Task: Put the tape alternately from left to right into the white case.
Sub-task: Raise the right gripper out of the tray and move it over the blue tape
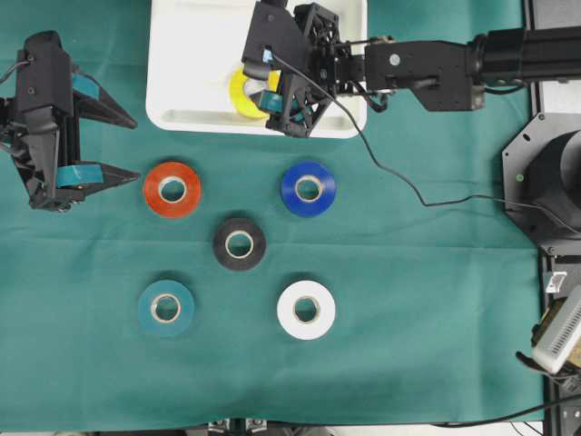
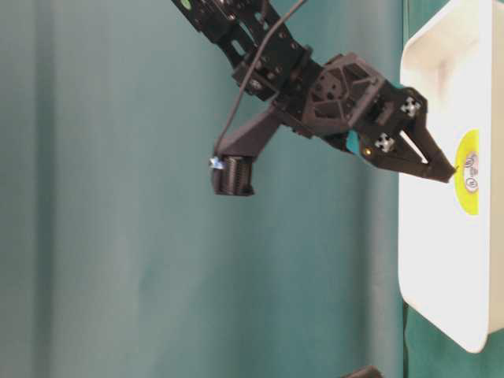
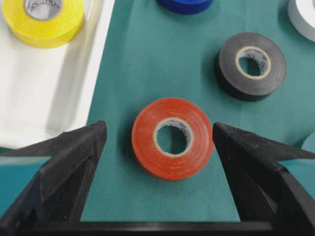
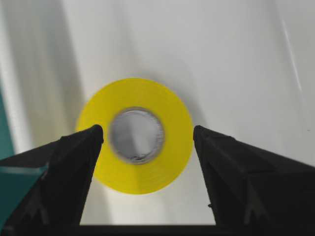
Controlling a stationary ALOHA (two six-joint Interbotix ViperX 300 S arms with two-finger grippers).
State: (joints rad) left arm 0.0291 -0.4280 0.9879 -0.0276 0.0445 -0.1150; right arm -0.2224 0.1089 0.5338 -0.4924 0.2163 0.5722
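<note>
- At the far left of the overhead view we see the left end effector [image 1: 125,143] over the green worktop [image 1: 408,345], its jaws spread wide and holding nothing.
- Its wrist camera looks down between those jaws at the red roll [image 3: 172,138], which lies flat on the cloth between the two fingers but clear of both.
- Going right along the worktop, the teal roll [image 1: 166,308] sits low on the left, the black roll [image 1: 240,243] in the middle, the white roll [image 1: 306,310] below it to the right and the blue roll [image 1: 309,189] above that; none touch (each lies flat, core up).
- The left wrist view cuts off the blue and white rolls at its top edge and shows only a sliver of the teal one.
- The white case [image 1: 172,91] lies at the top, and the yellow roll [image 1: 241,94] rests flat inside it.
- The right end effector [image 1: 269,77] hangs over that roll with jaws apart, gripping nothing; overhead, it covers part of the roll.
- The right wrist view shows the yellow roll whole, slightly blurred, lying between the fingers [image 4: 74,162].
- The table-level view shows only case, yellow roll and right arm, a dangling cable, and a dark tip at the bottom edge.
</note>
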